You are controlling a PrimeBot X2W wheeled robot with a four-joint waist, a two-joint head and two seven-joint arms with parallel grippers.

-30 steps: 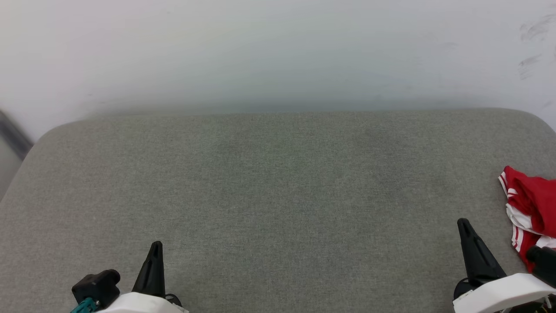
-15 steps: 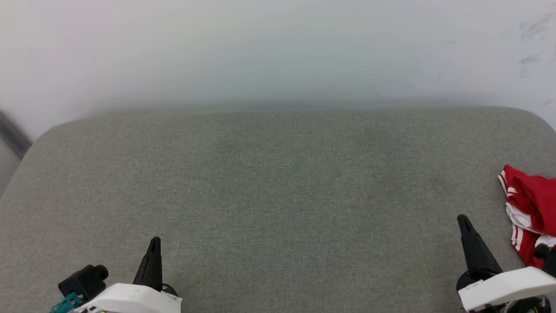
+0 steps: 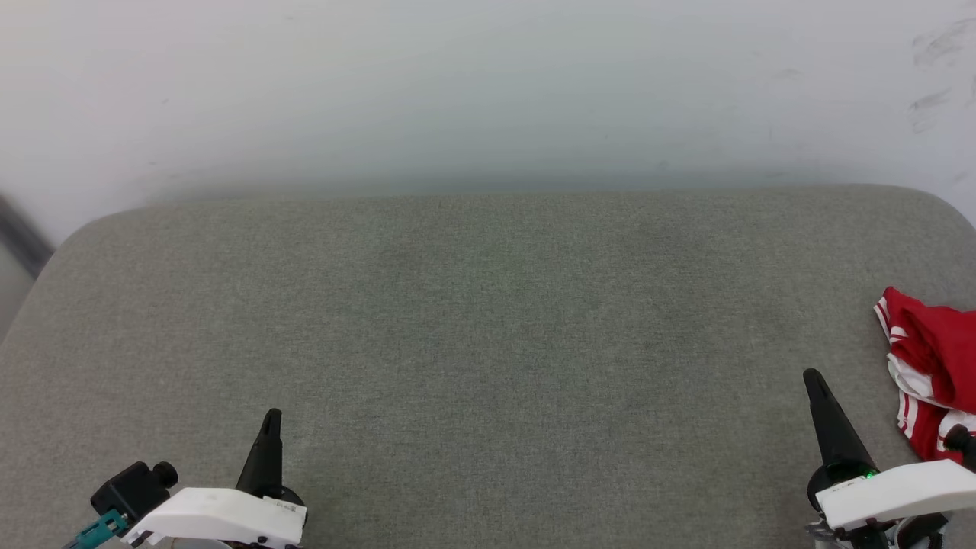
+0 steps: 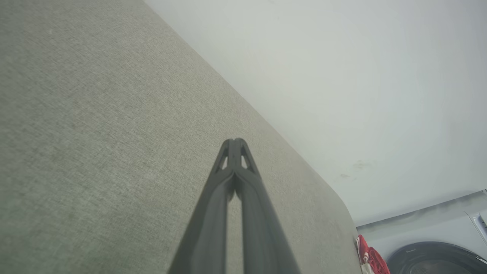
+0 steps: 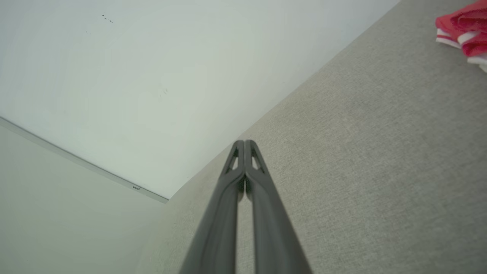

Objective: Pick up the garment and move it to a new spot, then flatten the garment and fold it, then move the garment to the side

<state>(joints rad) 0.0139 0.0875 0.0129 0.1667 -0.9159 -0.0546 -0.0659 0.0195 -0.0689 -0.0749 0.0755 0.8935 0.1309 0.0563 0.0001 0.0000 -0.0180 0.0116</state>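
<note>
- Grey-covered surface (image 3: 488,320) is stretching out beneath a pale wall (image 3: 488,91).
- The garment (image 3: 930,358) is lying bunched at 3 o'clock, partly cut off by the view's edge and sitting where it was a second ago.
- The left gripper (image 4: 236,142) at 7 o'clock and the right gripper (image 5: 244,142) at 5 o'clock are drifting slightly outward, jaws clenched on nothing.
- Nothing is holding the garment; it is looking rumpled rather than folded.

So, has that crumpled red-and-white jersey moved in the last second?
No. The red-and-white fabric jersey lies in the same spot near the grey upholstered cushion's right edge; the slight upward shift is the camera's.
</note>
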